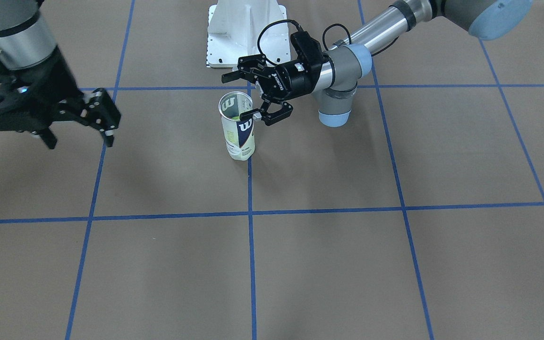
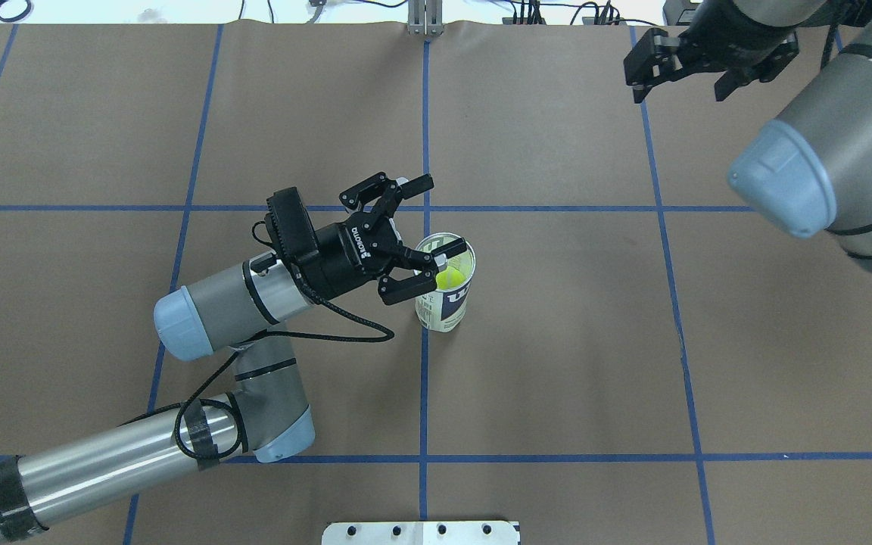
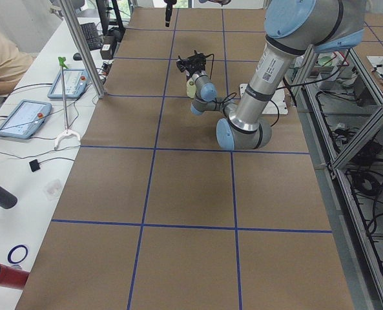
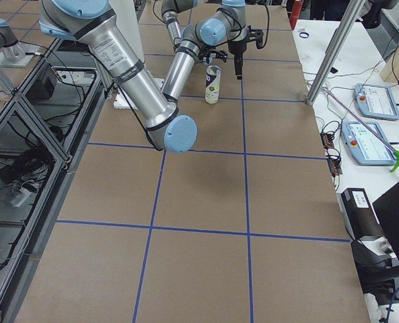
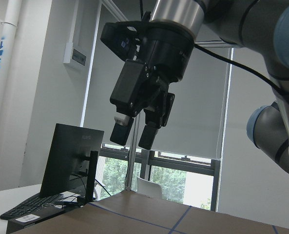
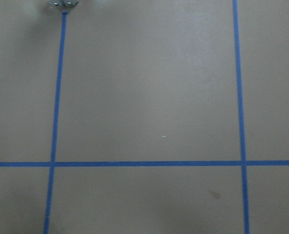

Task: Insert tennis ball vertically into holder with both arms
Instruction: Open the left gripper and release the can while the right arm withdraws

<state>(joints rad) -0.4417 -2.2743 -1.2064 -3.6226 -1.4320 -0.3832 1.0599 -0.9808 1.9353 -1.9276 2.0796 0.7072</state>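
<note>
The holder (image 2: 445,299), a clear can with a navy "W" label, stands upright near the table's middle (image 1: 239,134) (image 4: 212,84). The yellow-green tennis ball (image 2: 448,279) sits inside it, seen through the open mouth. My left gripper (image 2: 445,214) lies level beside the can and is open. One fingertip (image 2: 457,247) reaches over the silver rim and the other finger points past the can; nothing is held. My right gripper (image 1: 79,140) hangs high and far from the can, open and empty; it also shows from below in the left wrist view (image 5: 134,135).
A white pedestal base (image 1: 246,30) stands at the robot's side of the table (image 2: 421,532). Blue tape lines (image 6: 56,97) grid the brown paper. A bench with tablets (image 3: 23,116) and a person's sleeve (image 3: 0,58) are along the table's side opposite the pedestal.
</note>
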